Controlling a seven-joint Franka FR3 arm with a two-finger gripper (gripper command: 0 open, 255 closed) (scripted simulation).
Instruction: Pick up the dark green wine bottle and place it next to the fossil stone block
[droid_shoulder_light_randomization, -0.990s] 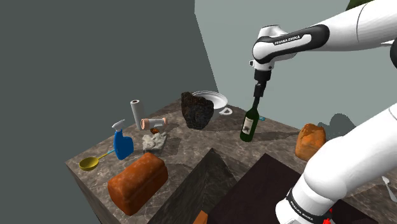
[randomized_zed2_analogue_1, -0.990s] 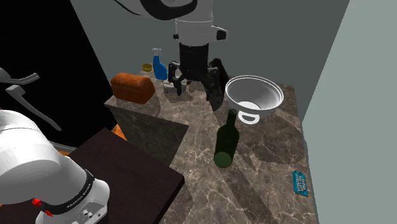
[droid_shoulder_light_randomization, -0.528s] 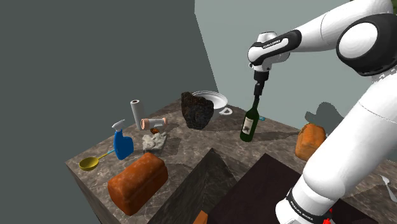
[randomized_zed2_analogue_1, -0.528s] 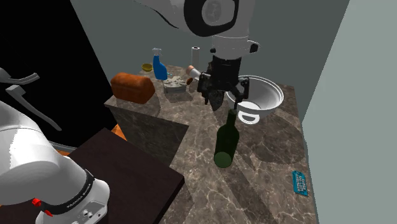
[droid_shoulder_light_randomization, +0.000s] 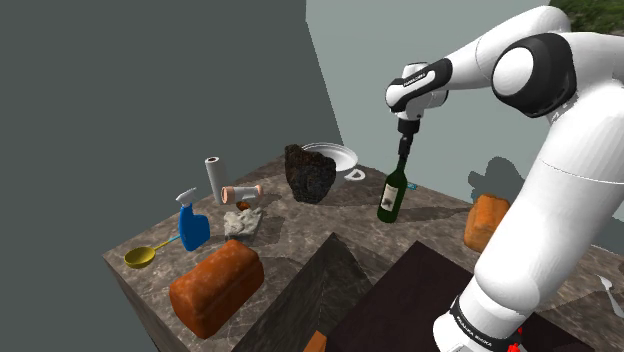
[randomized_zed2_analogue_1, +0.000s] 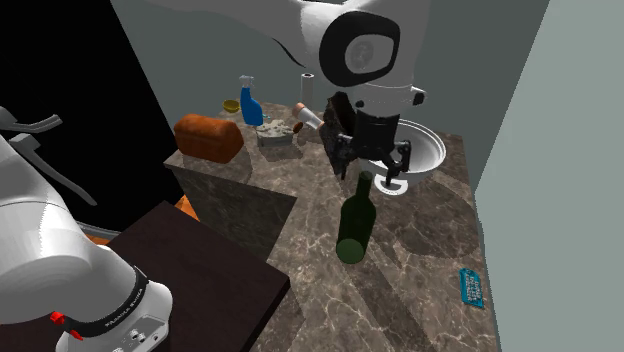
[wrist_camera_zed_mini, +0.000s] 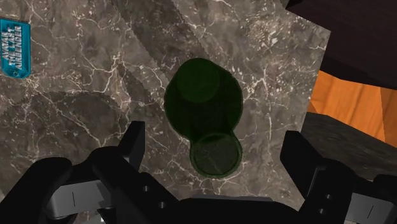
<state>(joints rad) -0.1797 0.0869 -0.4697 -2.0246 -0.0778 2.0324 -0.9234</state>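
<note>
Fingers (wrist_camera_zed_mini: 135, 145) stand wide apart on either side of the mouth of the dark green bottle (droid_shoulder_light_randomization: 392, 196), not touching it, while the bottle stands upright on the desk (droid_shoulder_light_randomization: 300, 238), near but apart from the dark stone block (droid_shoulder_light_randomization: 309, 173).

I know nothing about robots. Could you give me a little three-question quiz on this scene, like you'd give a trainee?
1. True or false: the gripper is shut on the bottle.
2. What sits next to the rock? A) a white bowl B) a kettle C) a laptop
3. Fill in: the bottle stands ___ on the counter.
Key: 1 false: its fingers stand apart, one on each side of the bottle's top. 2 A. 3 upright.
</note>
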